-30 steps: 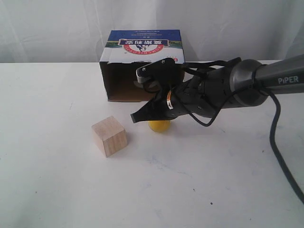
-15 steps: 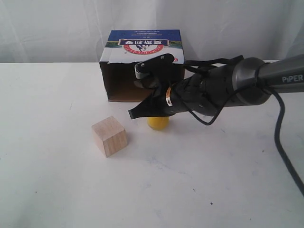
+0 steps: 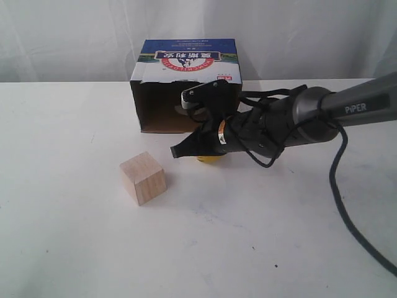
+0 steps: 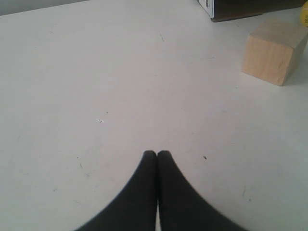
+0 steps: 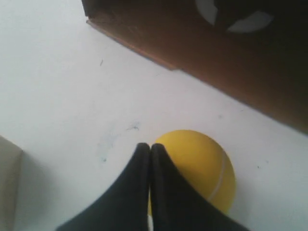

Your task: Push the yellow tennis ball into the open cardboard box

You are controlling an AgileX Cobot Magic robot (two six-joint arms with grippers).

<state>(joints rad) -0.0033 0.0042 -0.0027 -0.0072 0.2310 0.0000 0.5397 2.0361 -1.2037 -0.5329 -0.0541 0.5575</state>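
Note:
The yellow tennis ball (image 3: 208,159) lies on the white table just in front of the open cardboard box (image 3: 186,59), mostly hidden under my right arm; the right wrist view shows the ball (image 5: 202,166) with its pale seam. My right gripper (image 3: 175,151) is shut with nothing held, its fingertips (image 5: 144,147) low just past the ball's left side. My left gripper (image 4: 157,153) is shut and empty over bare table, far from the ball (image 4: 304,14), whose edge just shows at the frame's border.
A pale wooden cube (image 3: 143,177) stands on the table to the left of the ball and in front of the box; the left wrist view also shows this cube (image 4: 272,57). A black cable (image 3: 347,205) trails from the right arm across the table's right side.
The right gripper has pushed toward the box and sunk lower. The ball has rolled a little closer to the box opening and is now more hidden under the arm.

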